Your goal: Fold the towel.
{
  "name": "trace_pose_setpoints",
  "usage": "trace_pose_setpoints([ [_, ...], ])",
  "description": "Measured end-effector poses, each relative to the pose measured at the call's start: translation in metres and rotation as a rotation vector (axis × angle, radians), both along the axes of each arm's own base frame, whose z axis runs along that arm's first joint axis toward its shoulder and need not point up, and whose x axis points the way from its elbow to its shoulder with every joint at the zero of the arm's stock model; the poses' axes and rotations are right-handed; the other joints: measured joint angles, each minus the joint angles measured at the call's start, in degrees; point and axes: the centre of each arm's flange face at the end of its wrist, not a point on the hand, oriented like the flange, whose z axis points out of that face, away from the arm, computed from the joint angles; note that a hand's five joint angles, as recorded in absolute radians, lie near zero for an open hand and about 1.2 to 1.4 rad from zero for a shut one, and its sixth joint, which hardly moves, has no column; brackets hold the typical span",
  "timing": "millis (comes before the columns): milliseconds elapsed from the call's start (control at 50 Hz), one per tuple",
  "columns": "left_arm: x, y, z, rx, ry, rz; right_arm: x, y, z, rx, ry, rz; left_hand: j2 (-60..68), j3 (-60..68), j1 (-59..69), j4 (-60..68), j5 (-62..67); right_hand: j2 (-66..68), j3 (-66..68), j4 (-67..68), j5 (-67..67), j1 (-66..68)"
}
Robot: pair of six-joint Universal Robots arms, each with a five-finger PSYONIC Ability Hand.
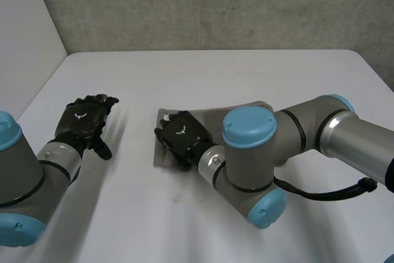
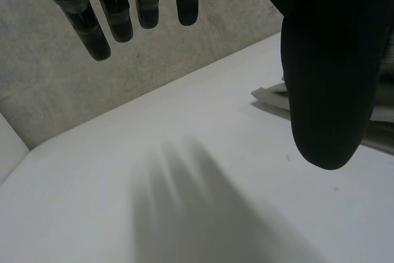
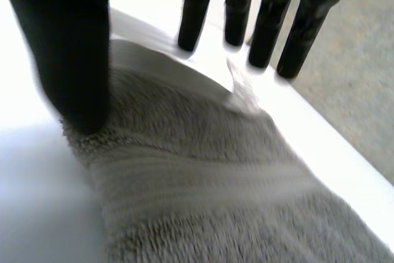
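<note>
On the white table [image 1: 215, 72] in the head view, you see the left hand [image 1: 83, 121] at the left side, well apart from the towel [image 1: 206, 117]. Its fingers are loosely extended and hold nothing. The grey towel lies mid-table, a bit right of centre. The right hand [image 1: 183, 137] sits palm-down on the towel's left part, and the right arm [image 1: 289, 130] crosses over the rest from the right.

Left wrist view: the left hand [image 2: 326, 41] hangs above bare table [image 2: 184, 152]. Fingers [image 2: 117, 20] are straight and slightly spread, thumb [image 2: 323, 121] apart from them, nothing between. A towel [image 2: 271, 95] corner shows just past the thumb.

Right wrist view: the right hand [image 3: 74, 60] is flat over the towel [image 3: 203, 177]. Fingers [image 3: 194, 23] are straight with gaps between them, tips down at the towel's edge. You can't tell whether they touch cloth or table. The thumb tip rests on the towel's edge beside them, not pinching. The towel pile runs under the palm.
</note>
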Motion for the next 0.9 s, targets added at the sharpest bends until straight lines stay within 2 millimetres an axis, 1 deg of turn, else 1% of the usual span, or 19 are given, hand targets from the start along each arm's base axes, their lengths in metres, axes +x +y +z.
trace_pose_setpoints([
  [20, 0.0, 0.0, 0.0, 0.0, 0.0, -0.001, -0.002, -0.002, 0.001, -0.002, 0.008, -0.024, 0.0, 0.0, 0.0, 0.0, 0.0, -6.3, -6.5, -6.5, -6.2, -8.7],
  [40, 0.0, 0.0, 0.0, 0.0, 0.0, -0.001, -0.002, -0.002, 0.001, -0.002, 0.008, -0.024, 0.0, 0.0, 0.0, 0.0, 0.0, -6.3, -6.5, -6.5, -6.2, -8.7],
  [60, 0.0, 0.0, 0.0, 0.001, 0.0, -0.002, -0.009, -0.007, 0.009, -0.01, 0.008, -0.071, 0.0, 0.0, 0.0, 0.0, 0.0, -11.2, -12.0, -11.3, -11.4, -18.3],
  [80, 0.0, 0.0, 0.0, 0.001, 0.0, -0.002, -0.009, -0.007, 0.009, -0.01, 0.008, -0.071, 0.0, 0.0, 0.0, 0.0, 0.0, -11.2, -12.0, -11.3, -11.4, -18.3],
  [100, -0.001, 0.001, 0.0, 0.002, 0.0, -0.004, -0.017, -0.015, 0.022, -0.015, -0.006, -0.118, 0.0, 0.0, 0.0, 0.0, 0.0, -11.3, -12.2, -11.3, -11.6, -19.8],
  [180, -0.001, 0.001, -0.001, 0.003, -0.001, -0.004, -0.041, -0.033, 0.047, -0.012, -0.053, -0.209, 0.0, 0.0, 0.0, 0.0, 0.0, -11.3, -12.2, -11.3, -11.7, -19.8],
  [200, -0.001, 0.001, -0.001, 0.003, -0.001, -0.005, -0.055, -0.042, 0.059, -0.005, -0.08, -0.255, 0.0, 0.0, 0.0, 0.0, 0.0, -11.3, -12.2, -11.3, -11.7, -19.8],
  [280, -0.001, 0.001, -0.001, 0.004, -0.001, -0.005, -0.086, -0.057, 0.072, 0.02, -0.114, -0.334, 0.0, 0.0, 0.0, 0.0, 0.0, -11.3, -12.2, -11.3, -11.7, -19.9],
  [340, -0.001, 0.002, -0.001, 0.004, -0.001, -0.006, -0.114, -0.065, 0.066, 0.064, -0.101, -0.392, 0.0, 0.0, 0.0, 0.0, 0.0, -11.3, -12.2, -11.3, -11.7, -20.0],
  [400, -0.002, 0.002, -0.001, 0.005, -0.001, -0.007, -0.148, -0.071, 0.042, 0.14, -0.049, -0.456, 0.0, 0.0, 0.0, 0.0, 0.0, -11.0, -12.0, -11.1, -11.6, -19.3],
  [420, -0.002, 0.003, -0.002, 0.006, -0.001, -0.008, -0.154, -0.071, 0.037, 0.152, -0.039, -0.464, 0.0, 0.0, 0.0, 0.0, 0.0, -11.0, -12.0, -11.1, -11.6, -19.3],
  [500, -0.002, 0.004, -0.003, 0.01, -0.002, -0.01, -0.177, -0.072, 0.01, 0.203, -0.001, -0.489, 0.0, 0.0, 0.0, 0.0, 0.0, 4.0, 3.4, 3.0, 1.6, 1.3],
  [560, -0.003, 0.005, -0.004, 0.012, -0.003, -0.012, -0.189, -0.075, -0.007, 0.222, 0.006, -0.493, 0.0, 0.0, 0.0, 0.0, 0.0, 24.1, 23.3, 22.8, 20.6, 23.1],
  [620, -0.003, 0.006, -0.004, 0.012, -0.003, -0.013, -0.192, -0.077, -0.013, 0.225, 0.004, -0.491, 0.0, 0.0, 0.0, 0.0, 0.0, 26.8, 26.8, 26.4, 23.9, 26.3],
  [640, -0.003, 0.006, -0.005, 0.01, -0.003, -0.013, -0.194, -0.082, -0.017, 0.22, -0.009, -0.484, 0.0, 0.0, 0.0, 0.0, 0.0, 38.2, 39.7, 39.4, 36.4, 38.6],
  [720, -0.003, 0.006, -0.005, 0.005, -0.002, -0.013, -0.191, -0.092, -0.013, 0.195, -0.044, -0.478, 0.0, 0.0, 0.0, 0.0, 0.0, 40.7, 43.2, 43.1, 39.2, 41.7],
  [840, -0.003, 0.006, -0.004, -0.003, 0.0, -0.011, -0.181, -0.113, 0.013, 0.131, -0.136, -0.491, 0.0, 0.0, 0.0, 0.0, 0.0, 41.4, 43.3, 43.3, 39.7, 44.1],
  [860, -0.002, 0.005, -0.004, -0.004, 0.0, -0.009, -0.167, -0.119, 0.031, 0.099, -0.192, -0.475, 0.0, 0.0, 0.0, 0.0, 0.0, 41.4, 43.3, 43.3, 39.9, 44.2],
  [900, -0.002, 0.005, -0.004, -0.005, 0.0, -0.008, -0.152, -0.118, 0.043, 0.082, -0.231, -0.447, 0.0, 0.0, 0.0, 0.0, 0.0, 41.4, 43.4, 43.4, 40.1, 44.3],
])
